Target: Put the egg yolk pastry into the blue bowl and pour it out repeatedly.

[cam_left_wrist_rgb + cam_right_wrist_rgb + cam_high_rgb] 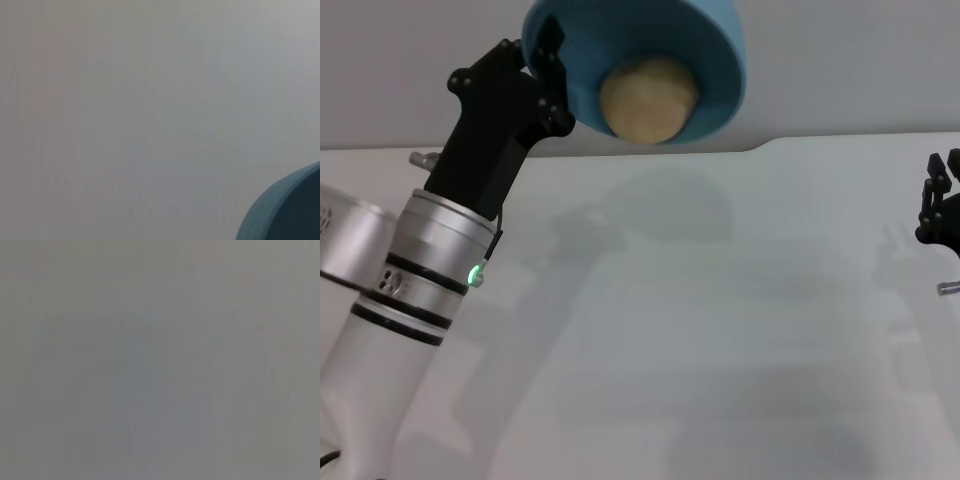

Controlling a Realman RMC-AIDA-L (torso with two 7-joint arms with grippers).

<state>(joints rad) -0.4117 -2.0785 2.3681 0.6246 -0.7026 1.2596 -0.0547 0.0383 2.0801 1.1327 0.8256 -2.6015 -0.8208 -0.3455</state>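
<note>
The left arm's silver forearm lies nearest, and its black left hand (542,62) is clamped on the rim of the round, glossy light-blue bowl (715,45), held high above the white surface (720,350) and tipped on its side. The small, lumpy pale-tan egg yolk pastry (648,98) is seen resting at the bowl's lowest lip, just beside the hand, so further tilt is judged likely to release it. The black right hand (940,200) is parked well apart; it is nearly shut.
</note>
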